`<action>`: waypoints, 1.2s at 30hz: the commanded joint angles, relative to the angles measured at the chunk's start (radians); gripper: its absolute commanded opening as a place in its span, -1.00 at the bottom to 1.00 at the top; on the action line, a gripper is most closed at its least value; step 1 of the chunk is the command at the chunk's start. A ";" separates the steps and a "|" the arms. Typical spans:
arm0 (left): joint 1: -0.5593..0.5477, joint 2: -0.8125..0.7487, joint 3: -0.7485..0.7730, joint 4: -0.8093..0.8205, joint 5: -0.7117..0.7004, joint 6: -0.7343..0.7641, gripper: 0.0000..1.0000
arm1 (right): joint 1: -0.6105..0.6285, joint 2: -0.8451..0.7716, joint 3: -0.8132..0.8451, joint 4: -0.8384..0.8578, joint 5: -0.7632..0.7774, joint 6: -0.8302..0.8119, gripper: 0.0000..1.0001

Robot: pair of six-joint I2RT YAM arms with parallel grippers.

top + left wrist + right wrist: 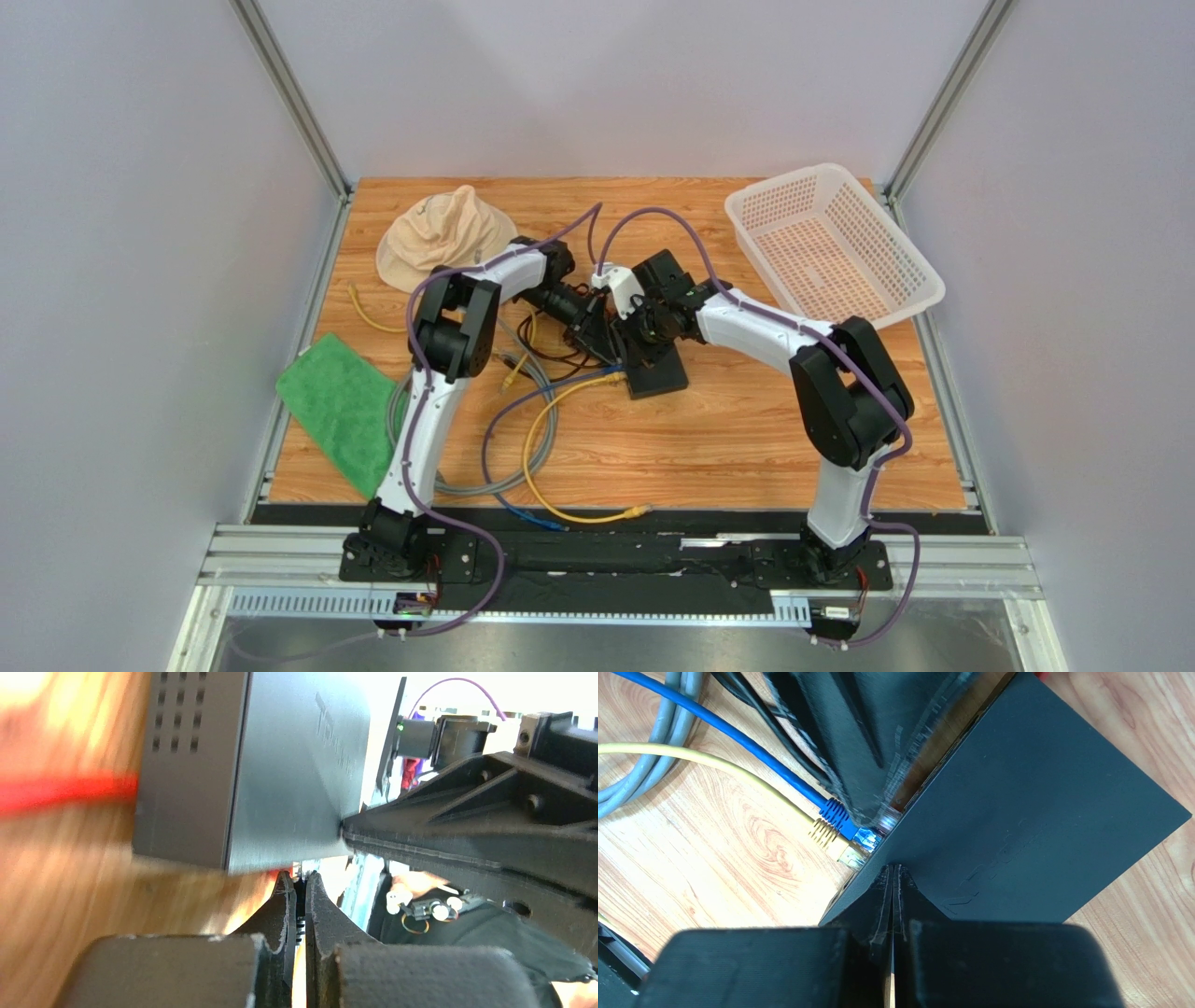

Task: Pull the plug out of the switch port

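The switch (657, 375) is a flat matte black box on the wood table; it also shows in the left wrist view (281, 763) and the right wrist view (1032, 812). Along its port edge sit a blue plug (861, 837), a yellow plug (842, 848) and a clear plug (887, 817). My left gripper (300, 878) is at that edge, shut on the black ribbed boot of the clear plug. My right gripper (892, 868) is shut and empty, its tips resting on the switch top near the port edge. Both grippers meet over the switch in the top view.
A tangle of grey, blue, yellow and black cables (540, 448) lies to the left of the switch. A red cable (63, 791) leaves the switch's other side. A white basket (912, 301) stands back right, a tan hat (442, 231) back left, a green cloth (337, 406) left.
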 commanded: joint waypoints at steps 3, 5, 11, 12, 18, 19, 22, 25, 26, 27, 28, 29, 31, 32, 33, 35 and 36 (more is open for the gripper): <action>0.032 0.072 0.204 -0.226 -0.067 0.113 -1.00 | 0.008 0.068 -0.025 -0.073 0.032 -0.001 -1.00; 0.049 0.086 0.261 -0.216 -0.090 0.093 -1.00 | 0.008 0.068 -0.025 -0.073 0.030 -0.002 -1.00; 0.070 0.039 0.175 -0.229 -0.128 0.133 -1.00 | 0.008 0.060 -0.034 -0.070 0.041 -0.004 -1.00; 0.075 0.019 0.151 -0.235 -0.133 0.142 -1.00 | 0.008 0.060 -0.034 -0.069 0.041 -0.005 -1.00; 0.147 -0.136 0.106 -0.127 -0.208 0.106 -1.00 | 0.008 0.068 -0.031 -0.067 0.039 -0.005 -1.00; 0.170 -0.164 0.098 -0.043 -0.220 0.065 -1.00 | 0.008 0.071 -0.030 -0.069 0.038 -0.005 -1.00; 0.219 -0.257 0.088 0.101 -0.251 0.003 -1.00 | 0.008 0.071 -0.030 -0.069 0.039 -0.010 -1.00; 0.269 -0.280 0.169 0.148 -0.394 -0.045 -1.00 | 0.008 0.066 -0.031 -0.063 0.047 -0.019 -1.00; 0.282 -0.277 0.187 0.154 -0.442 -0.051 -1.00 | 0.011 0.060 -0.036 -0.063 0.050 -0.023 -1.00; 0.293 -0.274 0.209 0.159 -0.481 -0.046 -1.00 | 0.010 0.055 -0.039 -0.057 0.052 -0.022 -1.00; 0.311 -0.268 0.218 0.160 -0.551 -0.024 -1.00 | 0.011 0.052 -0.042 -0.057 0.055 -0.024 -1.00; 0.319 -0.264 0.226 0.154 -0.581 -0.013 -0.99 | 0.010 0.049 -0.048 -0.053 0.055 -0.025 -1.00; 0.334 -0.232 0.276 0.116 -0.631 -0.003 -0.80 | 0.010 0.037 -0.064 -0.038 0.059 -0.033 -1.00; 0.336 -0.219 0.299 0.093 -0.627 -0.003 -0.53 | 0.010 0.032 -0.068 -0.034 0.062 -0.036 -1.00; 0.336 -0.202 0.339 0.071 -0.619 -0.008 -0.42 | 0.010 0.022 -0.079 -0.020 0.073 -0.040 -1.00; 0.334 -0.214 0.338 0.085 -0.566 -0.068 -0.17 | 0.010 0.012 -0.084 -0.015 0.082 -0.045 -1.00; 0.333 -0.254 0.309 0.112 -0.544 -0.092 -0.14 | 0.008 0.006 -0.085 -0.014 0.091 -0.047 -1.00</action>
